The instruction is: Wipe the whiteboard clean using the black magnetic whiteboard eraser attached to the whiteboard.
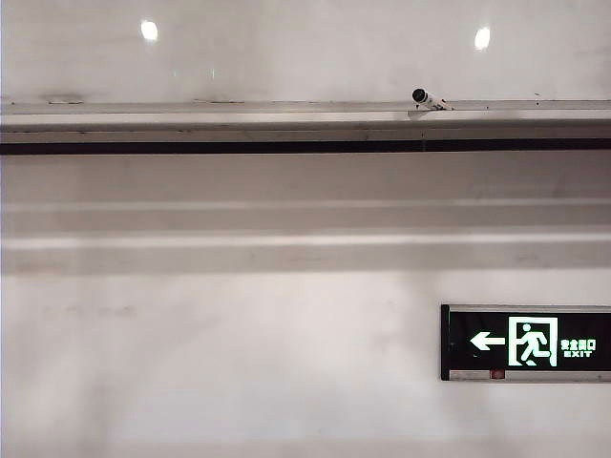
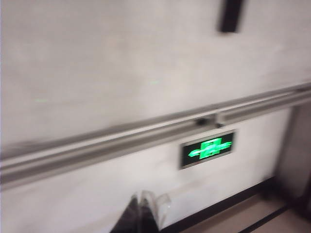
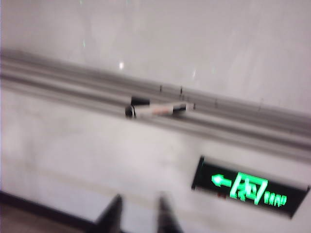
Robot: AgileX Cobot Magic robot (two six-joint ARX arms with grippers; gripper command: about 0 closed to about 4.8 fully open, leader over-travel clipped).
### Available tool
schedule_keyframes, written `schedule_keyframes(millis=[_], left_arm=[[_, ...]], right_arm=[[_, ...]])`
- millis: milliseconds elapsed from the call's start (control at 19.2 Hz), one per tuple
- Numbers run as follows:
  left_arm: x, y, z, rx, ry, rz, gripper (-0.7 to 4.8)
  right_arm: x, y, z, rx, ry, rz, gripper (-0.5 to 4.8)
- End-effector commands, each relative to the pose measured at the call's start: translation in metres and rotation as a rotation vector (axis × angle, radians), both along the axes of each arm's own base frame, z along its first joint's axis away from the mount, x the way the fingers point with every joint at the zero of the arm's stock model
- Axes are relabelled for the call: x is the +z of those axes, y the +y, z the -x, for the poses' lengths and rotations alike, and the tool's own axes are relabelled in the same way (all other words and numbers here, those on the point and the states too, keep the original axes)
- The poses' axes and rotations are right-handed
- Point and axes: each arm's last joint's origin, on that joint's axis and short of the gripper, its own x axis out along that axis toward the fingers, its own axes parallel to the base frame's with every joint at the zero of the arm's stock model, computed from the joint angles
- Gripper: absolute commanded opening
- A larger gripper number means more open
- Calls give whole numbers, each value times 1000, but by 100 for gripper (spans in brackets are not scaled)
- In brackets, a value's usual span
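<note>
Left pincer pressed together, holding nothing, right pincer slightly apart, empty, both facing whiteboard

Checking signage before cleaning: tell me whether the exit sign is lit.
Lit. The exit sign glows green in every view, below the whiteboard rail.

Wide glossy white whiteboard face mostly bare and open to reach. Black rectangular eraser stuck high on it. Pale metal rail juts along board edge, white marker with black cap lying in it. Left gripper closed, right gripper slightly parted, both clear of wall. Green-lit exit sign projects below rail.
</note>
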Motion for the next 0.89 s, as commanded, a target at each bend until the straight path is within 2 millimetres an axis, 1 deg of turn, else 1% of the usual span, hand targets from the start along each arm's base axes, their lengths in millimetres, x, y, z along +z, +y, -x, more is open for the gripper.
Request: schedule_keyframes(millis=[52, 156, 261, 365, 469, 574, 626, 887], left_arm=[[-49, -18, -31, -34, -86, 80, -6], [-96, -33, -58, -40, -56, 132, -6], [-132, -44, -76, -47, -13, 118, -6], [-160, -50, -88, -38, 33, 87, -6], [-179, -53, -94, -43, 62, 69, -6], [-190, -56, -96, -92, 78, 73, -6], [-192, -57, -97, -94, 75, 75, -6], [-188, -55, -95, -86, 21, 78, -6]], right_arm=[[-4, 0, 0, 11, 40, 14, 76], [-8, 2, 1, 56, 84, 32, 76], [-12, 1, 1, 56, 121, 47, 76], [-14, 1, 2, 56, 143, 56, 76], [-16, 1, 2, 57, 157, 61, 76], [-16, 1, 2, 56, 157, 61, 76], [-16, 1, 2, 56, 156, 61, 76], [-16, 1, 2, 57, 156, 61, 76]])
